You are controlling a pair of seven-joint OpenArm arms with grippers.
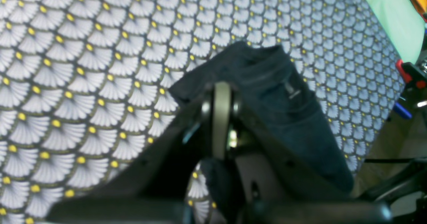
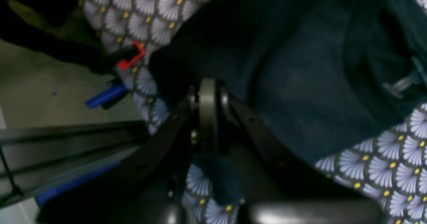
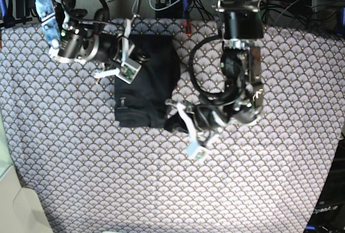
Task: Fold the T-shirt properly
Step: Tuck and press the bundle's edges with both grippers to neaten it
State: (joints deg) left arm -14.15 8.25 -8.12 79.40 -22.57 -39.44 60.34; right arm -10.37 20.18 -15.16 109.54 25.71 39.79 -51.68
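The black T-shirt (image 3: 144,79) lies folded into a narrow rectangle on the patterned tablecloth (image 3: 259,179), left of centre. Its small white tag (image 3: 123,102) shows near the left edge. My left gripper (image 3: 176,121) sits at the shirt's near right corner, shut and empty above the table. In the left wrist view the left gripper (image 1: 221,89) has its fingers pressed together, with the T-shirt (image 1: 283,117) and tag (image 1: 293,92) beyond. My right gripper (image 3: 140,56) is at the shirt's far left part, and in its wrist view the right gripper (image 2: 207,84) is likewise shut and empty above the T-shirt (image 2: 300,84).
A red clamp (image 2: 130,58) and a blue handle (image 2: 105,96) sit at the table edge close to the right gripper. Cables and gear (image 3: 161,1) crowd the back edge. The fan-patterned cloth (image 1: 83,84) spreads to the left wrist camera's left.
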